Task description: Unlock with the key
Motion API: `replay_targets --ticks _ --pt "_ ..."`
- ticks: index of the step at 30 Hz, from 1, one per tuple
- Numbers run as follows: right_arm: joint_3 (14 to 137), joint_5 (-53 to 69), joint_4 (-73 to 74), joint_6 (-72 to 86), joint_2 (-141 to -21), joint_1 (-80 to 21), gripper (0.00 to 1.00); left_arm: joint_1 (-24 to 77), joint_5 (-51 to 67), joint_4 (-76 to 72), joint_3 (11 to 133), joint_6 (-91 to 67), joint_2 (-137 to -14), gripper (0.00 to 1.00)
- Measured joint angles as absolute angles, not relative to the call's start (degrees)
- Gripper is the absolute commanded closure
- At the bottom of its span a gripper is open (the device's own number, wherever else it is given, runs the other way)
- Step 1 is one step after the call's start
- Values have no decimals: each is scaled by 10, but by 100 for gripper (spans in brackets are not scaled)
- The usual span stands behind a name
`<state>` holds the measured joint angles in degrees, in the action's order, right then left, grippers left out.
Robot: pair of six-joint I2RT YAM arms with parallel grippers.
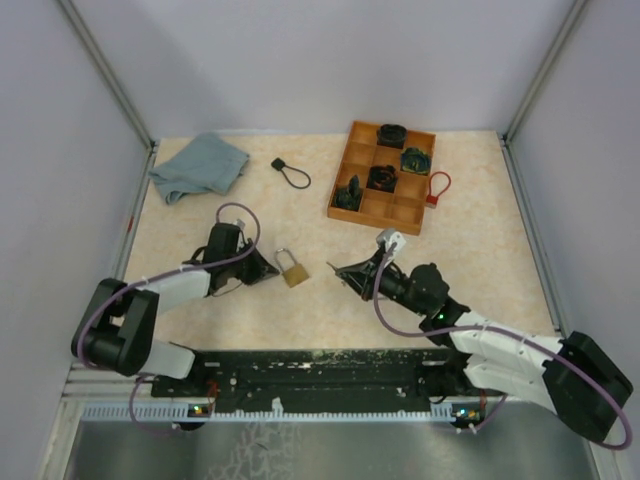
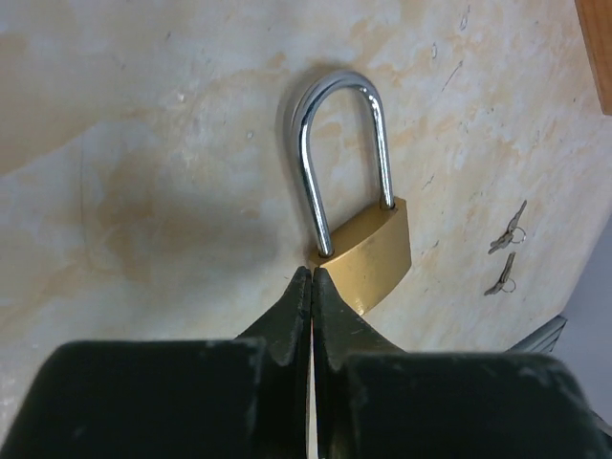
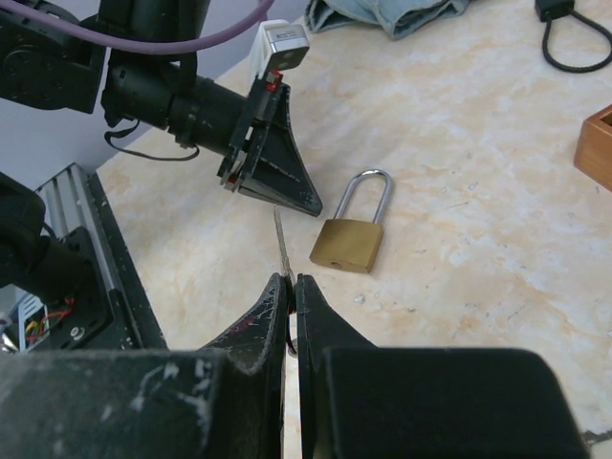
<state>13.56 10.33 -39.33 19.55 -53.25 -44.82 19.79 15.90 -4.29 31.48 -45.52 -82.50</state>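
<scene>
On the table (image 1: pixel 480 270), left of centre, the brass padlock (image 1: pixel 293 270) lies flat. Your left gripper (image 2: pixel 313 275) is closed on nothing, tips at the lock's corner; your right gripper (image 3: pixel 290 282) pinches the key (image 3: pixel 280 239)

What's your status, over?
Left claw shut, tips at padlock corner. Right claw shut on key. Padlock lying flat, shackle closed. Nothing between them.

One padlock (image 1: pixel 292 268), three keys (image 3: pixel 280 239), one cloth (image 1: pixel 200 166), one tray (image 1: pixel 408 213), two cable loops (image 1: pixel 290 172) (image 1: pixel 437 188)
</scene>
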Motion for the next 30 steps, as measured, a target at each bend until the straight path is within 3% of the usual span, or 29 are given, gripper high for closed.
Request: replay_targets --ticks 3,7,13,21,30 --pt "151 124 -393 201 -558 -448 100 201 157 -54 283 -483 -796 90" --pt "162 148 -392 211 -587 -448 100 206 152 -53 264 -501 -791 60" --pt "165 164 -375 216 -595 -448 100 228 96 -6 304 -450 -759 40" --pt "174 164 -345 211 -592 -448 100 323 18 88 491 -288 -847 28" --pt "174 161 -303 193 -571 -448 100 357 2 161 508 -149 -867 24"
